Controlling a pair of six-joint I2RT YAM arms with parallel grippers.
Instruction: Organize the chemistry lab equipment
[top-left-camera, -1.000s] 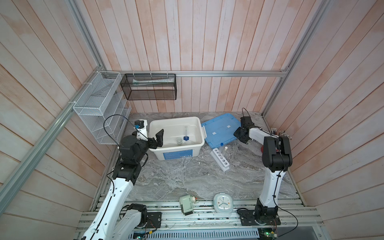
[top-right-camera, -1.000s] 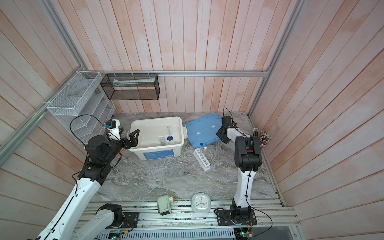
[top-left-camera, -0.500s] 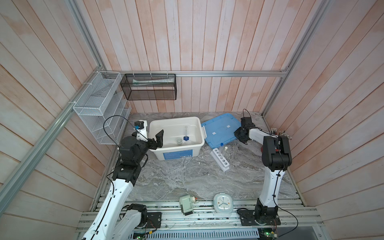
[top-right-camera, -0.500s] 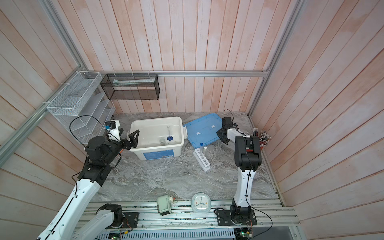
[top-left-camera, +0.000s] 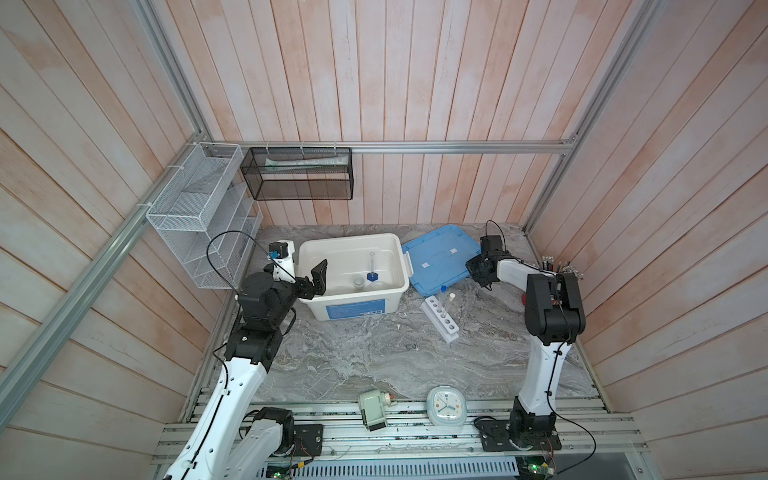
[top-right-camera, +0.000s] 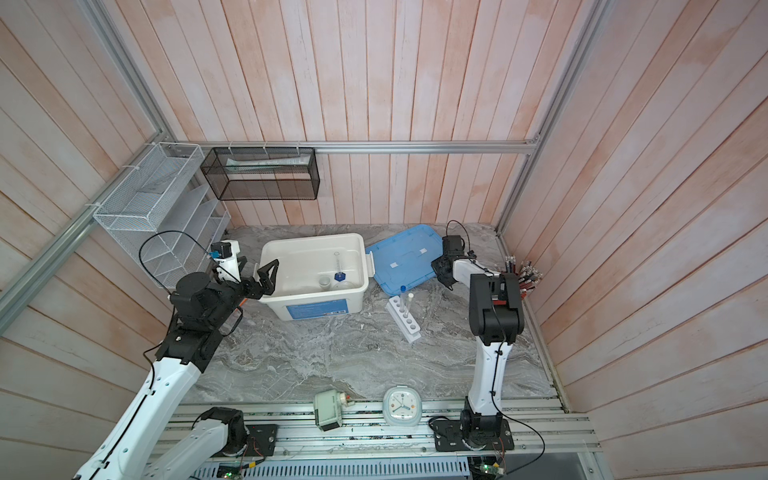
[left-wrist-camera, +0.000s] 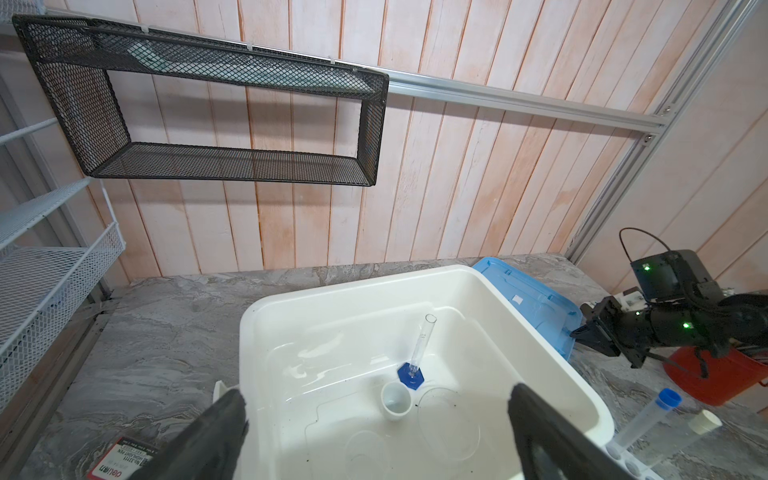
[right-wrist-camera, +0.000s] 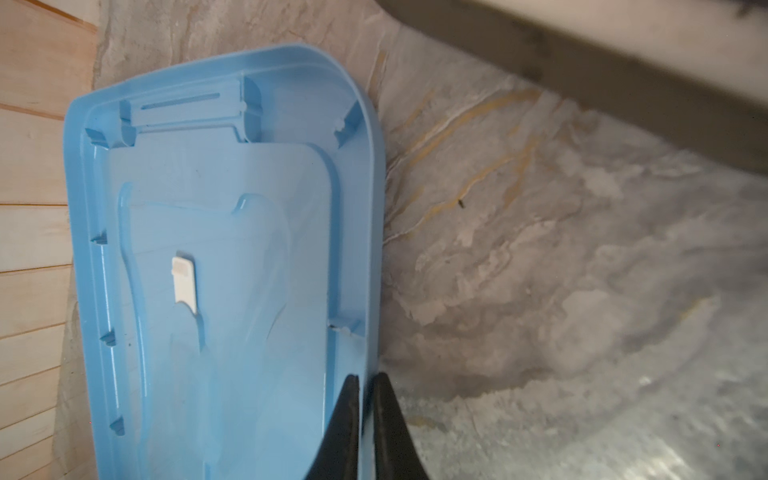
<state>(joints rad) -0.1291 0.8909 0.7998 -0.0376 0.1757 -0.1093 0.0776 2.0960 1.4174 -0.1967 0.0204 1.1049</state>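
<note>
A white bin (top-left-camera: 349, 239) (left-wrist-camera: 374, 278) holds a blue-based clear cylinder (top-left-camera: 372, 275) (left-wrist-camera: 410, 370), a small cup (left-wrist-camera: 395, 405) and a clear round dish (left-wrist-camera: 449, 424). My left gripper (top-left-camera: 311, 277) (left-wrist-camera: 376, 397) hangs open over the bin's left rim, holding nothing. The blue lid (top-left-camera: 440, 253) (right-wrist-camera: 232, 249) lies upside down right of the bin. My right gripper (top-left-camera: 478, 270) (right-wrist-camera: 365, 378) is shut on the lid's right rim. In front of the lid, the white rack (top-left-camera: 440, 316) holds a blue-capped tube (top-left-camera: 443, 288) and a white-capped tube (top-left-camera: 451, 296).
A red cup of pencils (top-right-camera: 523, 272) (left-wrist-camera: 723, 378) stands by the right wall, behind my right arm. A clock (top-left-camera: 446, 405) and a pale green box (top-left-camera: 374, 409) sit at the front edge. A white wire shelf (top-left-camera: 195, 232) and a black mesh basket (top-left-camera: 299, 178) hang on the walls.
My right gripper's jaws have closed onto the blue lid's rim. The left arm has not moved.
</note>
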